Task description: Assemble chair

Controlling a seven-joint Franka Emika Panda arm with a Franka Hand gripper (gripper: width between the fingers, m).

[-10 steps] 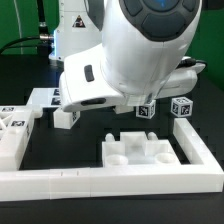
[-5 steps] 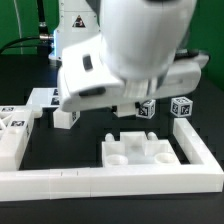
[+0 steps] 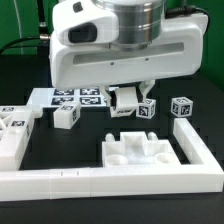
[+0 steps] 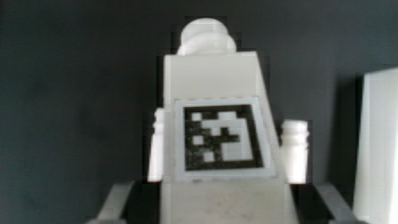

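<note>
My gripper is shut on a long white chair part with a black-and-white tag on its face. One finger shows on each side of the part, and a rounded peg sticks out at its far end. In the exterior view the gripper hangs under the big arm housing and holds that part just above the table. A tagged white slab lies to the exterior view's left of it. A notched block sits in the corner of the border rail.
A small tagged cube lies in front of the slab. Two more cubes stand at the exterior view's right. A tagged white part lies at the left edge. Another white piece edges the wrist view.
The arm's wrist has turned and lifted, so its housing now faces the camera and the tagged slab behind it shows. The grip on the part is unchanged.
</note>
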